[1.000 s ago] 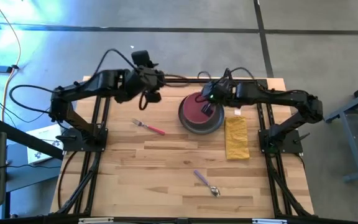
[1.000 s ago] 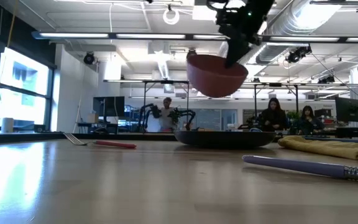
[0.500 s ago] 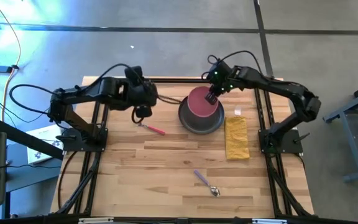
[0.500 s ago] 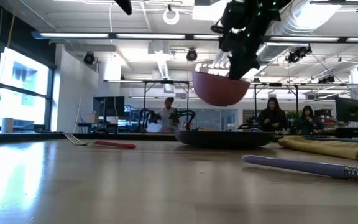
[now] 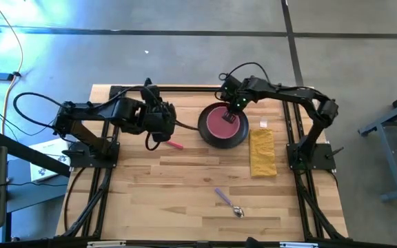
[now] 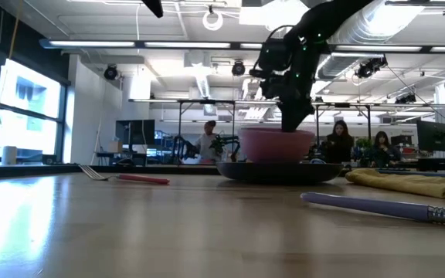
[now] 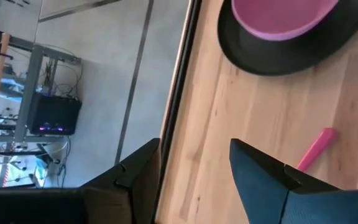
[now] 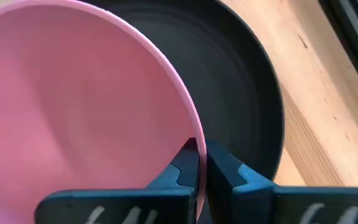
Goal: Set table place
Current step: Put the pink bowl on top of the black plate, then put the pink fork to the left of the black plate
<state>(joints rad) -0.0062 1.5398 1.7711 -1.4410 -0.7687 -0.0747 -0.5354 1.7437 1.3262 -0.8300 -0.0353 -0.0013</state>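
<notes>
Your right pincer [image 8: 199, 163] was clamped on the pink bowl's [image 5: 222, 124] rim, bowl seated centrally on the dark plate [image 5: 222, 140] (upper centre); left pincer [image 7: 194, 163] hovered parted above the fork [image 5: 175, 145].

From my station I read the table [image 5: 185, 186] as pale honey-coloured wood in long planks with darker seams, framed by a black rail; the plate [image 5: 238, 138] near the far edge is matte black; the bowl [image 5: 220, 124] on it is solid pink, unpatterned, its rim a lighter pink in the right wrist view; the fork [image 5: 174, 145] shows a bright pink handle; the napkin [image 5: 262, 153] towards the right edge is plain mustard yellow; the spoon [image 5: 229, 203] nearer the front edge has a lilac handle and a silvery metal bowl; both arms, the left gripper [image 7: 194, 165] and the right gripper [image 8: 197, 163] are dark, near black.
</notes>
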